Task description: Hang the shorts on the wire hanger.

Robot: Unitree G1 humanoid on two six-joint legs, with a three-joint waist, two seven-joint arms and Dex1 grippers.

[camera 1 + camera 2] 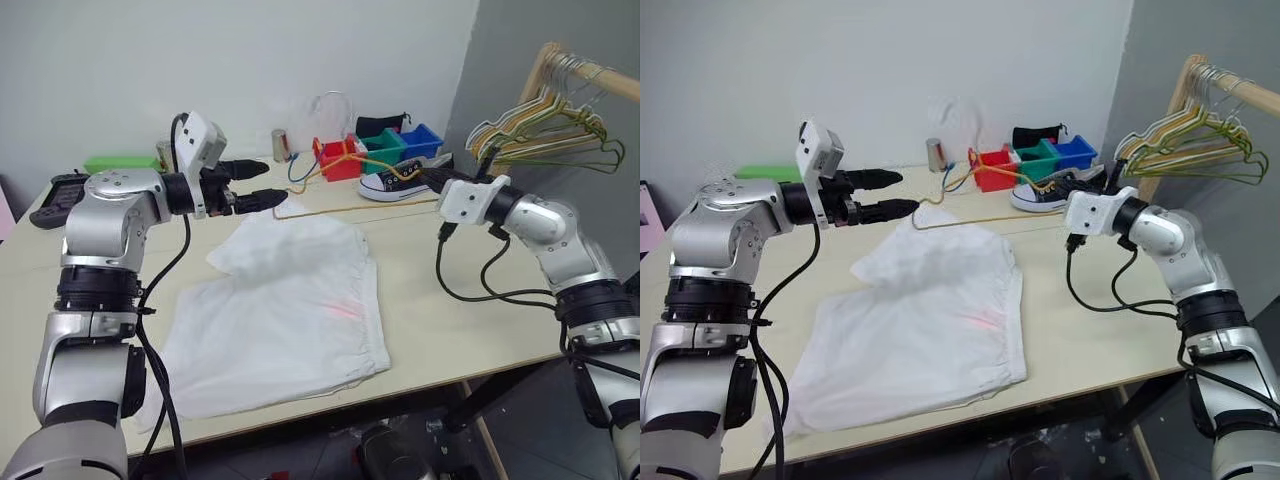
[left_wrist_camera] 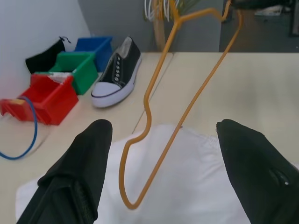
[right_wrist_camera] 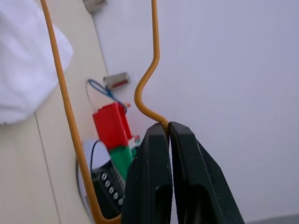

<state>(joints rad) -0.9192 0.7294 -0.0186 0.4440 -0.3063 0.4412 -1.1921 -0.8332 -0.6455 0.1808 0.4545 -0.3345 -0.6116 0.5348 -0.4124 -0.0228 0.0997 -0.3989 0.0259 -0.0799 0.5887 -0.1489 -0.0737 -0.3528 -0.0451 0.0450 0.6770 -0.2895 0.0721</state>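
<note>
1. The thin yellow-tan wire hanger (image 1: 350, 208) hangs above the pale wooden tabletop (image 1: 470, 310), stretched roughly level between the two arms; the right gripper (image 3: 168, 135) has its black fingers pressed together on the wire by the shoulder notch at the hanger's right end, as the right wrist view shows close up; from the head views this grip is hard to make out.
2. The left gripper (image 1: 262, 183) has its two black fingers spread wide, pointing toward the hanger's free corner; the left wrist view shows that rounded corner lying between the fingers (image 2: 88, 154) without touching either.
3. The plain white thin fabric shorts (image 1: 285, 320) lie flat and slightly rumpled on the tabletop, below the hanger, their lower hem close to the near edge; a faint red spot shows on the fabric.
4. Behind the hanger stand red, green and blue plastic bins (image 1: 375, 152) with a black-and-white canvas sneaker (image 1: 395, 182) beside them; a blue cable loop (image 2: 28, 126) lies near the red bin; no writing can be read on any of these.
5. To the right, off the tabletop, a wooden rail carries bunched green, white and yellow hangers (image 1: 545, 130); the tabletop right of the shorts lies bare.
</note>
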